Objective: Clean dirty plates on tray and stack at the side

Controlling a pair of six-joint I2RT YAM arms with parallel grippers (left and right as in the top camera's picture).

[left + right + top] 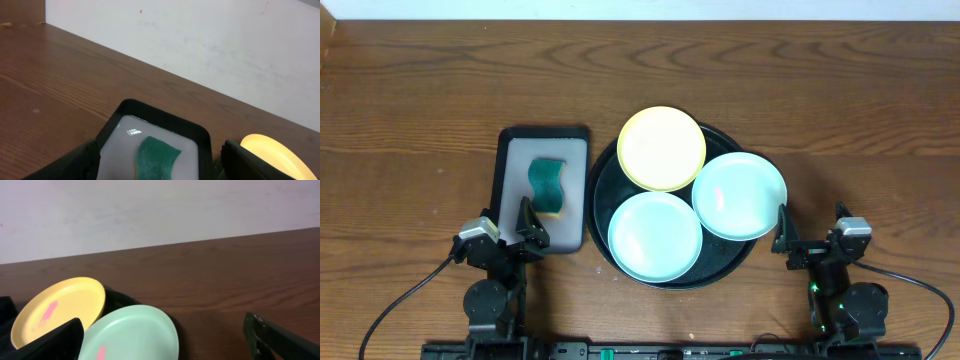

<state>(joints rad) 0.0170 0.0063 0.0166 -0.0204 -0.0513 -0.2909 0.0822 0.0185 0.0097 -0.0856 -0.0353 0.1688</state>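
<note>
The brown wooden table (410, 100) carries everything. In its middle, toward the near side, lies the large round black tray (601, 180) with a raised rim, and just beside it on the left lies a smaller rectangular black tray (542, 131) with a grey inside, its long axis running away from the robot. All three plates are on the round tray, face up. Being round, they have no long axis and point no way. The pale yellow plate (662, 148) is at the far side and reaches over the rim there. One mint green plate (740, 195) is at the right and reaches over the right rim; it meets the yellow one at the edge. The other mint green plate (655, 236) is at the near side. The right wrist view shows a pink smear on the yellow plate and one on the right mint plate. The left gripper (528, 222) hangs over the near end of the rectangular tray, jaws apart and empty. The right gripper (783, 225) is just beside the right mint plate, jaws wide apart, empty. A green sponge (548, 186) lies in the rectangular tray.
</note>
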